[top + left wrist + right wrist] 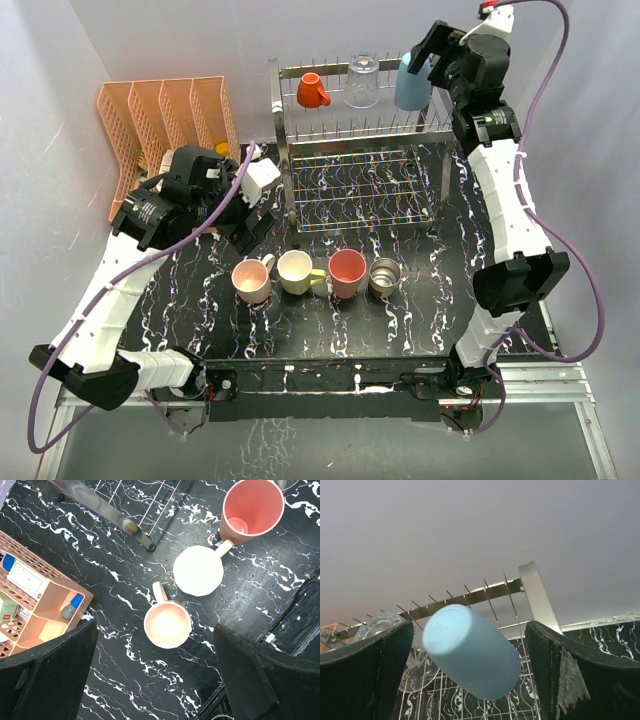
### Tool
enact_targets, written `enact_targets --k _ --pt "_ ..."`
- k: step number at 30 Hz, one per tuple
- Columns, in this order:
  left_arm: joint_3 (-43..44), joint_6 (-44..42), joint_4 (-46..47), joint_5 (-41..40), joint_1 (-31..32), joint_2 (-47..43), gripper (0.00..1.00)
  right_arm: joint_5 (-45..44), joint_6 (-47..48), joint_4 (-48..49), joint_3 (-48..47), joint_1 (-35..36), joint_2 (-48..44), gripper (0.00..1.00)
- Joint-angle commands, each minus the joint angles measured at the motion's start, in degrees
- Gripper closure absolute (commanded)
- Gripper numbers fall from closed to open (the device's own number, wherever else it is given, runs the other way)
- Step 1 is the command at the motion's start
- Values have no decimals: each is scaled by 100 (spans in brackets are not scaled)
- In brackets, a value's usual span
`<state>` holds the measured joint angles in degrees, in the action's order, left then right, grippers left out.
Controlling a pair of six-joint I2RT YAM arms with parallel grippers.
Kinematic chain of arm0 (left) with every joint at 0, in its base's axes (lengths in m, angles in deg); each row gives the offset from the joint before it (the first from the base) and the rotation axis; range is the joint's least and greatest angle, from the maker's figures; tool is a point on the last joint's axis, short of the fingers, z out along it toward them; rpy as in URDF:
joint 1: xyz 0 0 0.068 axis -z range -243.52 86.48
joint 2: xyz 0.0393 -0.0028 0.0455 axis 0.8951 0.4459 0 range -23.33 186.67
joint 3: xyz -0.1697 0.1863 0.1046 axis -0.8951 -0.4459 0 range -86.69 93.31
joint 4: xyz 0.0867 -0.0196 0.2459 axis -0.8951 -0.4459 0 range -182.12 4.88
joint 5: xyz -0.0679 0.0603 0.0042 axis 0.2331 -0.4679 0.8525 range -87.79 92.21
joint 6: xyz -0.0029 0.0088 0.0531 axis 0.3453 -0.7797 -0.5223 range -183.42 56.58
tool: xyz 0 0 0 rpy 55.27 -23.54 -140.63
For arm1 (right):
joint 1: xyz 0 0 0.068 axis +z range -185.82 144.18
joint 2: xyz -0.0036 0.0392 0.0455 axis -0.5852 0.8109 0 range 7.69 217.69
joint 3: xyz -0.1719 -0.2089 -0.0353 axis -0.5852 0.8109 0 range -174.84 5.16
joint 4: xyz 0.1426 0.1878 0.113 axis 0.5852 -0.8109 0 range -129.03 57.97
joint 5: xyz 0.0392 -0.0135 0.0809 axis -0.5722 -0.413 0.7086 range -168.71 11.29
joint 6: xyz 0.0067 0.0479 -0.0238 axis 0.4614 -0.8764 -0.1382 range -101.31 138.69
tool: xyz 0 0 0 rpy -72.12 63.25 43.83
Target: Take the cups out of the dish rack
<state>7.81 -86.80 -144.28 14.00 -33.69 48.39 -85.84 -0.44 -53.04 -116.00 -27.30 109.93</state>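
Four cups stand upright in a row on the tabletop (430,290), at 6 o'clock from the chrome dish rack (365,185): pale pink mug (250,279), yellow mug (296,270), salmon-red cup (347,272), steel cup (385,277). The orange mug (311,91), clear glass (362,82) and tilted blue tumbler (412,82) sit on its top tier.

I count seven cups (296,271) and one dish rack (283,150). Three cups sit on the rack's top tier: one small orange mug (311,91), one clear glass (362,82), one light blue tumbler (411,85). Four stand in front of the rack: one pale pink mug (250,279), one yellow mug (296,271), one salmon-red cup (347,272), one steel cup (384,277). One peach organizer (160,120) stands left of the rack.
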Motion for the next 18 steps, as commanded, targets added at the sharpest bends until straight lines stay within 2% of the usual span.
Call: enact_targets --k 1,7,18 --pt "-89 -5 -26 25 -17 -219 3 157 46 416 -99 -78 -519 2" --pt "-81 -18 8 33 -12 -220 3 211 227 -24 -340 -49 -353 2" --pt "-96 -27 25 43 -12 -185 3 -1066 960 -404 -381 563 179 3"
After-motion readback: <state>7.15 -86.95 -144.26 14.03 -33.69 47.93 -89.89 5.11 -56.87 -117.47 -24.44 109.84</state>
